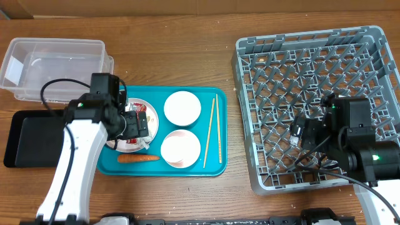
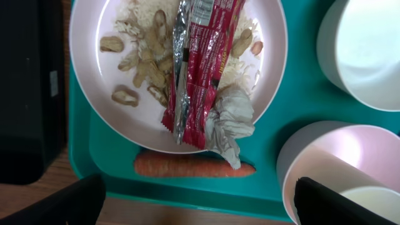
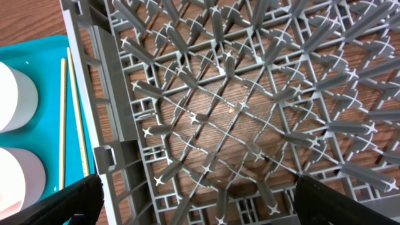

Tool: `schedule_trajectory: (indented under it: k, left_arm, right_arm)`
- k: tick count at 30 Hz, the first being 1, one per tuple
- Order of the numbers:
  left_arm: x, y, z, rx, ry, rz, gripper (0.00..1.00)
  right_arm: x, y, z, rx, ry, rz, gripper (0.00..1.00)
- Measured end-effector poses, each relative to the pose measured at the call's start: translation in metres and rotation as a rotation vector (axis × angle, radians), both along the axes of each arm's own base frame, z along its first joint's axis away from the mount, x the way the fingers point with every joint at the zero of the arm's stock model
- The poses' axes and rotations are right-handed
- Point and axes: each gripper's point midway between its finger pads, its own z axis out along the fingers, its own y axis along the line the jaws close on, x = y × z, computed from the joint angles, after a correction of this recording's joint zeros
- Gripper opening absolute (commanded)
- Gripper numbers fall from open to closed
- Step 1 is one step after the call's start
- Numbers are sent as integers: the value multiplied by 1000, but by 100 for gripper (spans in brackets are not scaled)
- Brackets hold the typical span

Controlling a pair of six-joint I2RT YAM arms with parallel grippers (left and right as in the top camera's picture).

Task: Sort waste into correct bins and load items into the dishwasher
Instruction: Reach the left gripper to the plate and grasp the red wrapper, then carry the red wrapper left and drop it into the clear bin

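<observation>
My left gripper hovers open over the white plate on the teal tray. On the plate lie the red-and-silver wrapper and beige shell scraps. The orange carrot lies on the tray beside the plate, also in the overhead view. A white bowl, a pinkish bowl and two chopsticks sit on the tray. My right gripper is open and empty above the grey rack. The clear tub and black tray are at the left. The cup is not visible.
The rack's upright pegs fill the right wrist view, with its wall next to the teal tray's right edge. Wooden table shows between tray and rack.
</observation>
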Motion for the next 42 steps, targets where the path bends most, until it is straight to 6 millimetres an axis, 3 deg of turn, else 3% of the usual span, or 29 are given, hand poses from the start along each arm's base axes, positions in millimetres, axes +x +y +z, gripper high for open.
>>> schedule_trajectory:
  k: [3,14,20,21,24,30,36,42]
  left_arm:
    - [7,0,-16,0,37,5,83]
    - [39,3,-52,15,36,17,66]
    - [43,4,-74,25,79,17,26]
    - [44,5,-76,27,80,22,15]
    - [49,5,-76,29,63,19,4]
    - [49,8,-75,44,62,24,4]
    - [64,16,-41,90,38,32,4]
    - [109,37,45,146,-203,87,4]
  right_arm:
    - [0,0,0,0,2,-1,100]
    - [0,-1,0,-6,2,-3,100]
    - [0,-1,0,-6,2,-3,100]
    - [0,-1,0,-6,2,-4,100]
    - [0,-1,0,-6,2,-3,100]
    - [0,-1,0,-6,2,-3,100]
    - [0,-1,-1,-6,3,-3,100]
    - [0,-1,-1,-6,3,-3,100]
